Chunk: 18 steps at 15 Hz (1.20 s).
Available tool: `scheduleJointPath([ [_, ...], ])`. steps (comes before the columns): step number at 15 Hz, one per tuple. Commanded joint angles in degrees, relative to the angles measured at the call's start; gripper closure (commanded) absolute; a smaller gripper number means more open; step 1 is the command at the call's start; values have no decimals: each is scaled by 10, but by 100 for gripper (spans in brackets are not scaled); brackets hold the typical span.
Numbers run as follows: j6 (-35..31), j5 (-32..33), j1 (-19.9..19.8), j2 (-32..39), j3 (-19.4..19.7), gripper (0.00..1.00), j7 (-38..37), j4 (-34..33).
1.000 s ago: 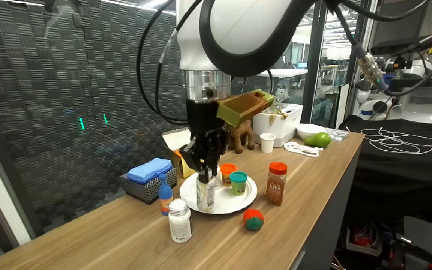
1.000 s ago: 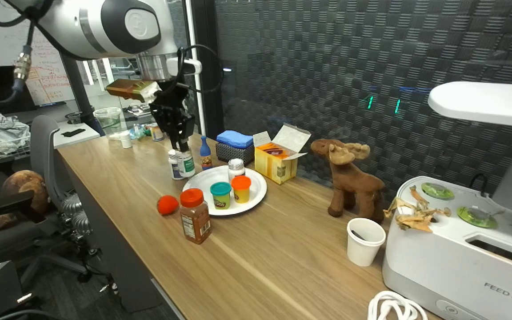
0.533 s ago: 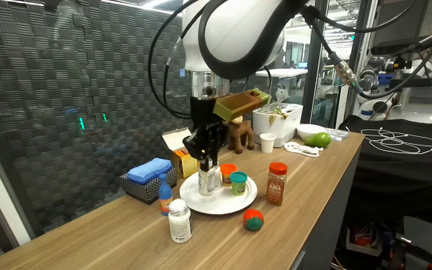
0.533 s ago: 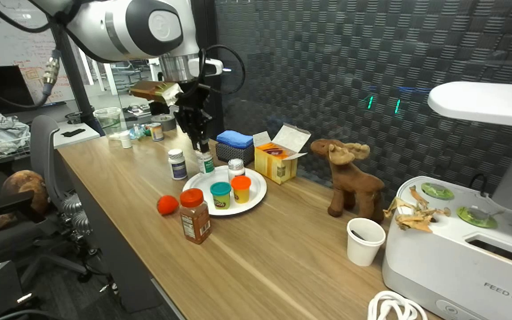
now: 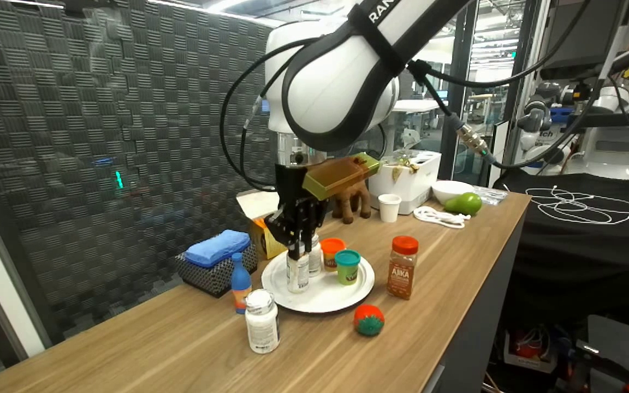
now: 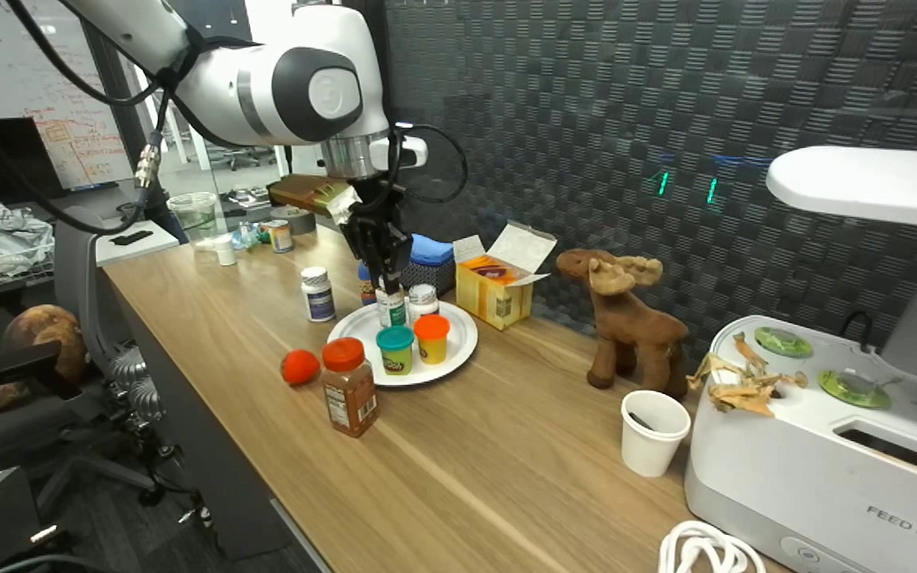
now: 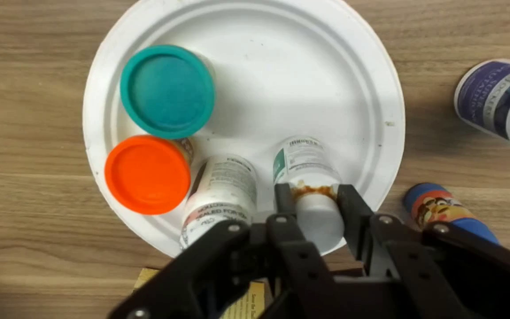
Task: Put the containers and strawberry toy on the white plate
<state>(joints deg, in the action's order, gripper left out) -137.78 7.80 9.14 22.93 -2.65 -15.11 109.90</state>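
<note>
My gripper [image 7: 314, 191] is shut on the neck of a white bottle with a green label [image 7: 303, 155], just below its cap. This bottle stands roughly upright within the white plate [image 7: 281, 88]; whether its base touches cannot be made out. Also on the plate are another white bottle [image 7: 228, 179], a teal-lidded jar [image 7: 167, 91] and an orange-lidded jar [image 7: 148, 175]. Off the plate, on the tabletop, are a purple-labelled white bottle [image 6: 318, 298], the red-capped spice jar [image 5: 402, 273] and the strawberry toy [image 5: 369, 320].
A blue bottle [image 5: 241, 284] stands close to the plate's rim. Behind the plate are a dark patterned box with a blue cloth [image 5: 218, 248] and an opened yellow carton [image 6: 494, 298]. Farther along are a plush moose [image 6: 634, 334], a paper cup [image 6: 653, 438] and a white planter [image 5: 404, 180].
With the bottle in its grip, my gripper has travelled from beside the purple-labelled bottle to above the plate, then sunk lower near the other white bottle. The other objects stayed put.
</note>
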Motion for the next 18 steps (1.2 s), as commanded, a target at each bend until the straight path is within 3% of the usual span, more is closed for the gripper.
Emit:
scheduleJointPath([
  [1, -34, 7, 7, 22, 14, 87, -12, -24],
  [12, -41, 48, 30, 36, 43, 85, -37, -41],
  [13, -37, 51, 32, 36, 43, 45, -36, -42],
  [14, -37, 54, 34, 34, 43, 44, -37, -41],
  [18, -35, 67, 46, 15, 42, 14, -46, -35],
])
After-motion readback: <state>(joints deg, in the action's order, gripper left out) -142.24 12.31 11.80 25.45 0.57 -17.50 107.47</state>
